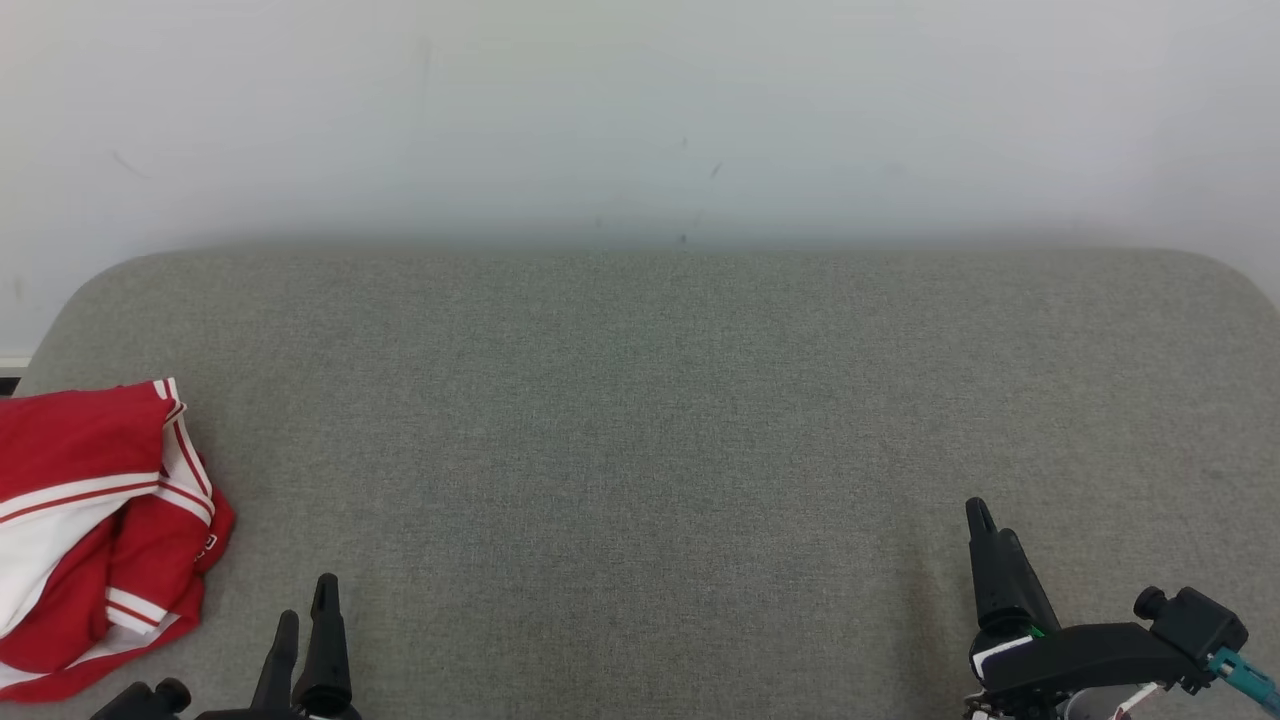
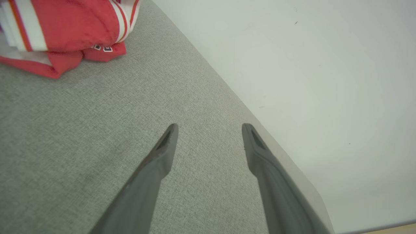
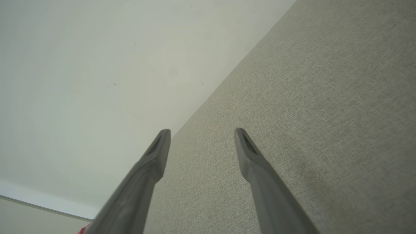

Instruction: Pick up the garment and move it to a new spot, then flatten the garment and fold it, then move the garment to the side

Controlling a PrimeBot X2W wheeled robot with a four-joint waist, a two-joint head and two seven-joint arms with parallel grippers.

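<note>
The garment, red with white stripes, lies bunched at the far left edge of the grey fabric surface. In the left wrist view the garment sits at the top left, well ahead of the fingers. My left gripper hovers low near the front edge, to the right of the garment and apart from it. It stands open with nothing between its fingers. My right gripper is at the lower right, far from the garment, also open and empty.
A pale wall rises directly behind the grey surface. The surface has rounded back corners, and its far edge runs close past my left fingers in the left wrist view. Bare grey fabric stretches between the two grippers.
</note>
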